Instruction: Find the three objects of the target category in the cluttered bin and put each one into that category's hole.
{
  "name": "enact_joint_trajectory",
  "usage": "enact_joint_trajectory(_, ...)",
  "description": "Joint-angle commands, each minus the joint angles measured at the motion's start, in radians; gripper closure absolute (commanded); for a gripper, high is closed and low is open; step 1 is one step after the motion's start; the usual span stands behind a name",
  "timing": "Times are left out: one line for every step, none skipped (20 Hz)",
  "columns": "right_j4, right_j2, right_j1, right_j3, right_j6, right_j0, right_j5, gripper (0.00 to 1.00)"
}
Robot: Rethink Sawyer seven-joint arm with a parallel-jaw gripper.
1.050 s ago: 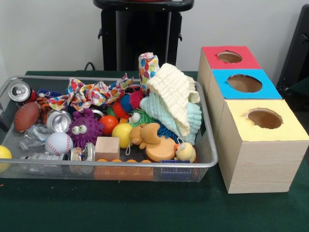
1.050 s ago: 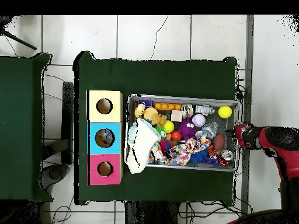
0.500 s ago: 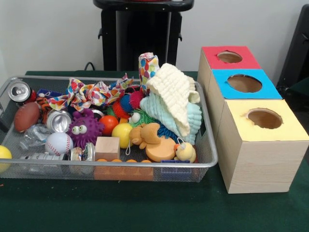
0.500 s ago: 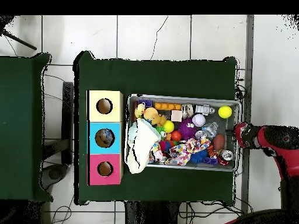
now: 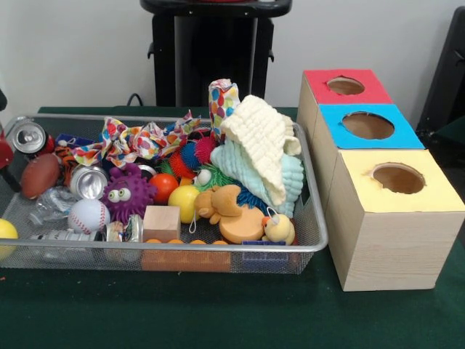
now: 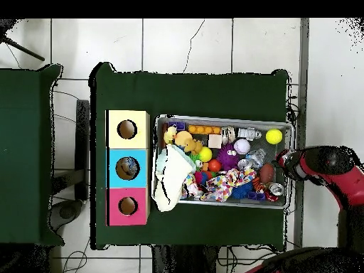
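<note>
A wire mesh bin [image 5: 218, 247] holds a jumble of things. Among them are crushed cans [image 5: 89, 182], a baseball [image 5: 88, 215], a yellow ball [image 5: 183, 202], a brown football [image 5: 40, 174], a purple spiky toy [image 5: 127, 193] and a cream cloth [image 5: 261, 145]. Beside the bin stand three boxes, each with a round hole: red [image 5: 345, 86], blue [image 5: 368, 125] and yellow [image 5: 398, 178]. My gripper [image 6: 284, 162] hangs at the bin's can-and-football end, over its rim. In the front view the gripper [image 5: 3, 156] only peeks in at the left edge. It holds nothing.
The bin [image 6: 224, 119] reaches the edge of the green table [image 6: 192, 92], with the boxes [image 6: 127, 168] tight against its cloth end. A colourful cloth [image 5: 131, 142], a wooden block [image 5: 161, 222] and a rubber duck [image 5: 278, 229] also fill the bin. A black stand [image 5: 211, 51] rises behind.
The arm has swung in toward the bin. Its end now sits over the rim near the football, and it has come into the front view at the left edge.
</note>
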Motion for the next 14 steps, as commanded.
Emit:
enact_joint_trajectory(-0.090, -0.062, -0.088, 0.011, -0.002, 0.027, 0.084, 1.00)
enact_joint_trajectory(-0.104, -0.073, -0.094, -0.024, -0.020, 0.027, 0.116, 1.00)
enact_joint_trajectory(-0.113, -0.079, -0.097, -0.043, -0.030, 0.027, 0.129, 1.00)
enact_joint_trajectory(-0.124, -0.086, -0.102, -0.068, -0.042, 0.028, 0.149, 1.00)
enact_joint_trajectory(-0.135, -0.092, -0.103, -0.096, -0.053, 0.030, 0.174, 1.00)
enact_joint_trajectory(-0.145, -0.096, -0.101, -0.122, -0.061, 0.031, 0.195, 1.00)
enact_joint_trajectory(-0.153, -0.097, -0.099, -0.142, -0.067, 0.032, 0.210, 1.00)
enact_joint_trajectory(-0.154, -0.092, -0.095, -0.153, -0.070, 0.030, 0.217, 1.00)
enact_joint_trajectory(-0.156, -0.087, -0.090, -0.164, -0.074, 0.028, 0.225, 1.00)
enact_joint_trajectory(-0.147, -0.069, -0.074, -0.171, -0.075, 0.019, 0.223, 1.00)
enact_joint_trajectory(-0.133, -0.041, -0.049, -0.169, -0.081, 0.006, 0.206, 1.00)
enact_joint_trajectory(-0.118, -0.007, -0.010, -0.177, -0.092, -0.008, 0.195, 1.00)
enact_joint_trajectory(-0.105, 0.020, 0.028, -0.191, -0.101, -0.018, 0.200, 1.00)
enact_joint_trajectory(-0.092, 0.039, 0.058, -0.199, -0.103, -0.024, 0.214, 1.00)
